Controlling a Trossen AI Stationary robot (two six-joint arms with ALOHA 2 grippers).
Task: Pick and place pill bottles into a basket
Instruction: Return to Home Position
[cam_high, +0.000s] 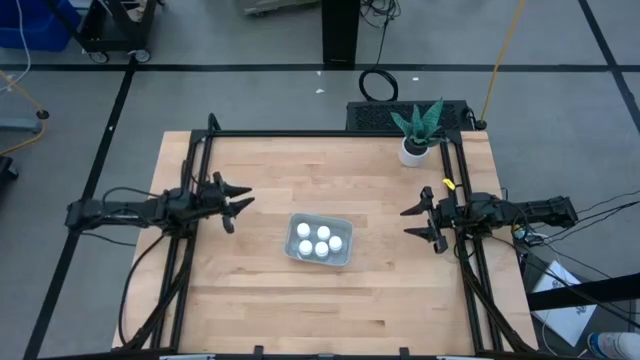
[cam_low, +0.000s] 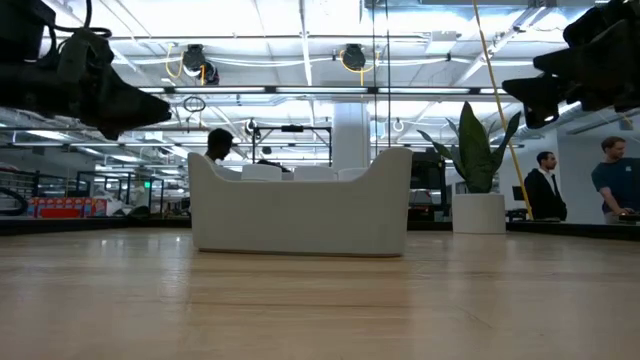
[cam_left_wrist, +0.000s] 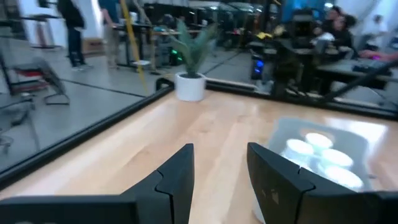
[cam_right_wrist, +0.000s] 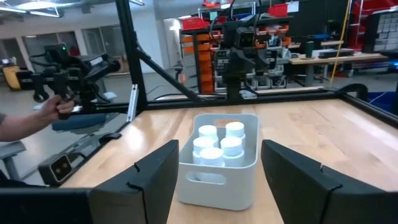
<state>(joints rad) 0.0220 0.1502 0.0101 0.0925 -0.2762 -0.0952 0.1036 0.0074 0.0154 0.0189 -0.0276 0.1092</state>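
At the middle of the surface (cam_high: 250, 300), the basket (cam_high: 345, 224) holds all five pill bottles (cam_high: 322, 234) upright, so the job looks done, while the left end effector (cam_high: 243, 197) and right end effector (cam_high: 405, 222) hover either side, well apart, fingers partly open and empty.

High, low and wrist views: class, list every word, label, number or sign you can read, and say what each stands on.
No text is readable in any view.
pill bottles: plain white caps, no label visible.
basket: plain walls, no marking.
white sheet beside the table: dark marks, too small to read.
shelves behind: too blurred to read.
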